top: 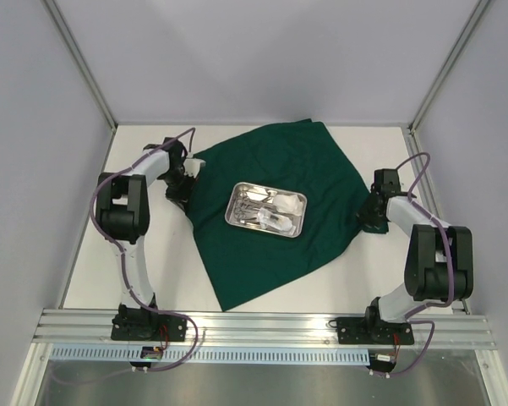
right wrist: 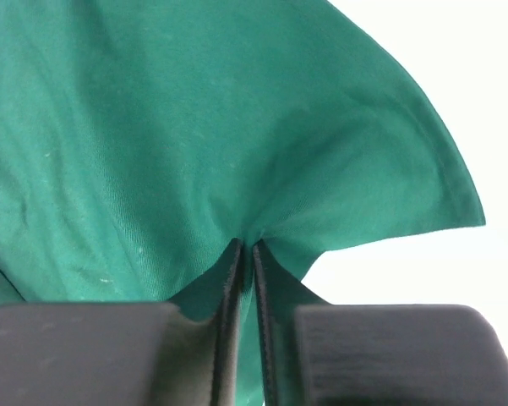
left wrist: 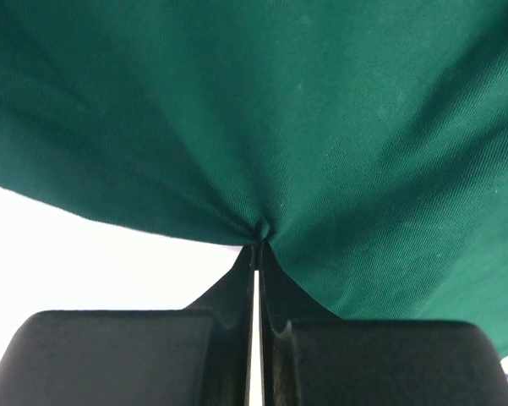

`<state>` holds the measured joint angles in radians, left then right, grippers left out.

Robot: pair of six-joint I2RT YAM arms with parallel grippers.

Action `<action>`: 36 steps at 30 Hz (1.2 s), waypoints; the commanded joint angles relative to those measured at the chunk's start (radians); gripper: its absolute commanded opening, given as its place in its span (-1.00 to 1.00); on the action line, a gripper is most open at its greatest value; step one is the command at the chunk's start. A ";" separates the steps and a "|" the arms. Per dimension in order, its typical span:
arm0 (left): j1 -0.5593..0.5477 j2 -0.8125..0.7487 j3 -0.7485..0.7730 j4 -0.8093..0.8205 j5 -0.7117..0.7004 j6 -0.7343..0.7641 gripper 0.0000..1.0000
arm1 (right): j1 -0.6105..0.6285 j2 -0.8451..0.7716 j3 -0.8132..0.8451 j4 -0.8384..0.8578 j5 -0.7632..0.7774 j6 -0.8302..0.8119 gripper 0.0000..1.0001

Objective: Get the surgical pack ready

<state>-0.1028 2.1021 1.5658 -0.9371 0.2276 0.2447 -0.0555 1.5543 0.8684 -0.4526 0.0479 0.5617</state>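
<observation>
A dark green cloth drape [top: 262, 245] lies spread on the white table. A small steel tray [top: 239, 222] sits at its middle, holding metal instruments [top: 254, 200] and white gauze pads [top: 287, 204]. My left gripper [top: 186, 182] is shut on the drape's left edge; in the left wrist view the cloth [left wrist: 321, 127] puckers at the closed tips of that gripper [left wrist: 255, 245]. My right gripper [top: 368, 211] is shut on the drape's right corner; in the right wrist view the cloth [right wrist: 194, 127] bunches between the tips of that gripper [right wrist: 245, 245].
White table [top: 144, 279] is bounded by grey walls on the left, back and right. An aluminium rail [top: 262, 328] with both arm bases runs along the near edge. The drape's near corner points toward the rail.
</observation>
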 commanded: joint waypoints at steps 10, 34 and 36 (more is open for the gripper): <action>0.064 -0.255 -0.272 0.020 0.007 0.057 -1.00 | 0.084 -0.114 0.090 -0.084 0.096 -0.039 0.00; 0.132 -0.324 -0.312 0.060 0.033 0.057 -1.00 | 0.496 -0.034 0.107 0.045 -0.122 -0.054 -0.42; 0.132 -0.324 -0.314 0.061 0.035 0.059 -1.00 | 0.505 -0.049 0.109 0.040 -0.097 -0.054 -0.42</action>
<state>0.0223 1.8214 1.2572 -0.8795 0.2443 0.2798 0.4320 1.5623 0.9363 -0.4221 -0.1055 0.4934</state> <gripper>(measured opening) 0.007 0.295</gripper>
